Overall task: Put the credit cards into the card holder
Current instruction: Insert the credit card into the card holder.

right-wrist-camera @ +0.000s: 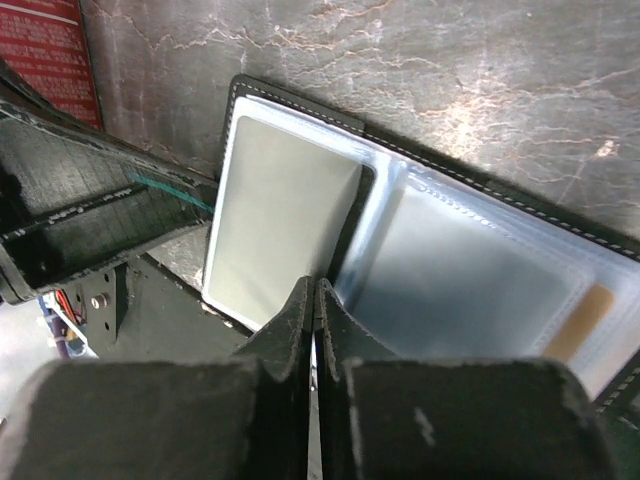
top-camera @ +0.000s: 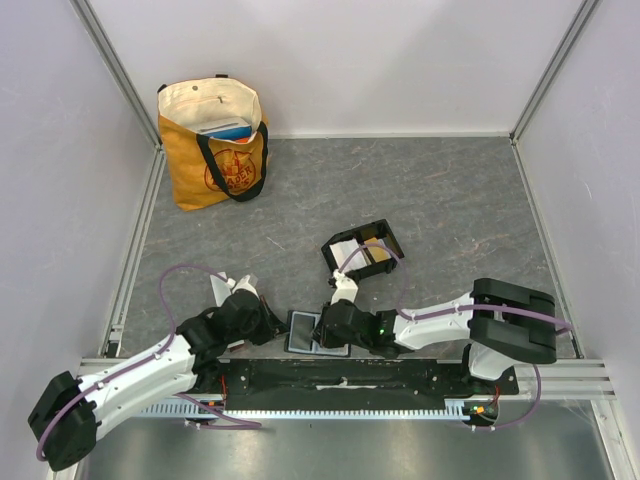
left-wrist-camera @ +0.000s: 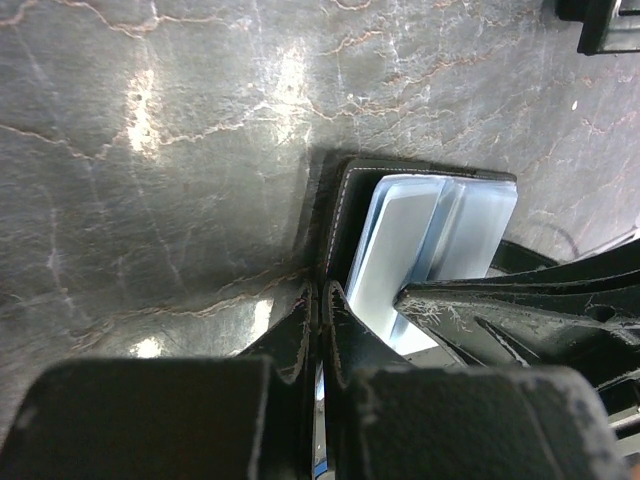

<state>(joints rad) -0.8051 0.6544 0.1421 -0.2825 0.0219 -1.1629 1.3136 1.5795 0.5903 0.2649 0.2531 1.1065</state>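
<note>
Lying open at the near edge of the grey marbled table, the flat black folding wallet with white stitching and clear plastic sleeves sits between the two arms. The left gripper meets it from the left and the right gripper from the right. In the left wrist view the left gripper has its black fingers pressed together, with the tips against the wallet's stitched edge; whether they pinch that edge cannot be told. Pale grey-blue rectangular plastic cards lie in the sleeves just beyond. In the right wrist view the right gripper is almost closed, with only a thin slit between the fingers. Its tips rest at the fold between the wallet's two sleeves, at the corner of one pale grey card; whether it grips anything cannot be told. An orange-gold card shows through the right-hand sleeve near its far corner. A small black plastic tray with low walls and two compartments sits apart from the wallet, farther out on the table. It appears tilted, with something pale in one compartment and something orange-gold in the other. A mustard and cream canvas tote bag with black handles stands in the far left corner.
</note>
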